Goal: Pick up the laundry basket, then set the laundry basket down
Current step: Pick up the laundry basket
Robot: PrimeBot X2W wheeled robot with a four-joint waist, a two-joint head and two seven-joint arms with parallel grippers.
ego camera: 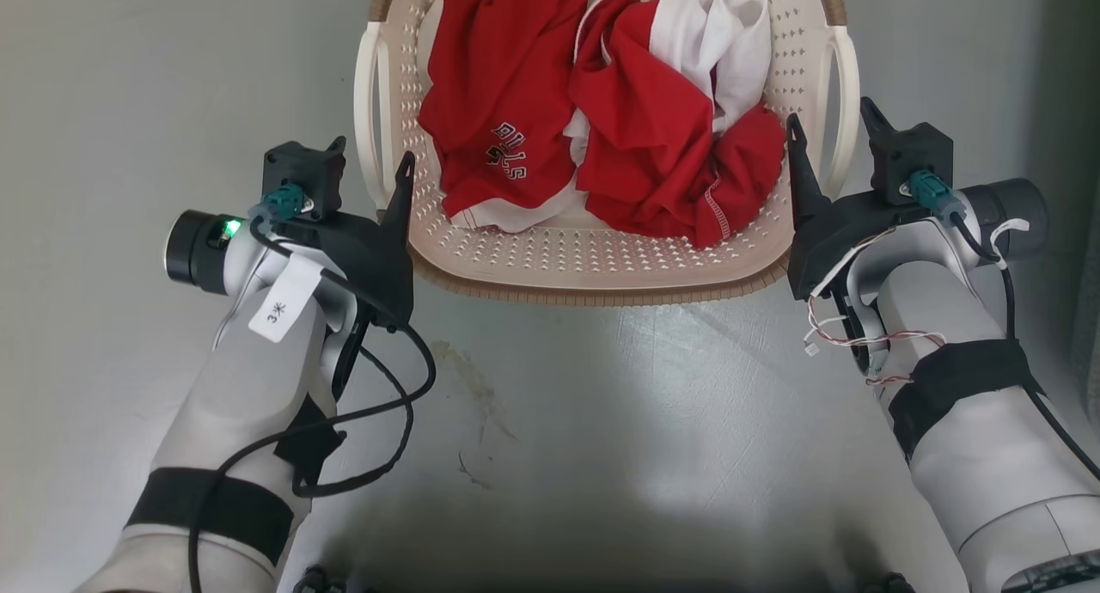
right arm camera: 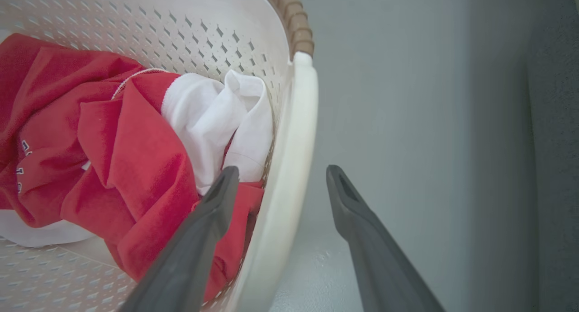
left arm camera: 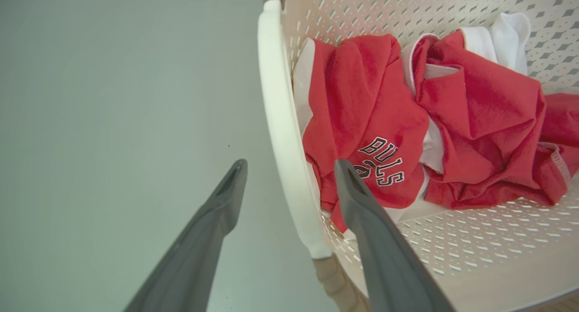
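Head view: the laundry basket (ego camera: 601,266) (full of red and white clothes (ego camera: 619,137)) rests on the grey floor (ego camera: 601,421). At its sides, the left tool (left arm camera: 290,165) and the right tool (right arm camera: 280,169) gape open, each straddling a white handle (left arm camera: 278,122), likely so a matched squeeze lifts it level.

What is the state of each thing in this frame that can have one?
laundry basket: upright, loaded with clothes.
clothes: crumpled, heaped inside the basket.
left gripper: open, straddling the left handle.
right gripper: open, straddling the right handle.
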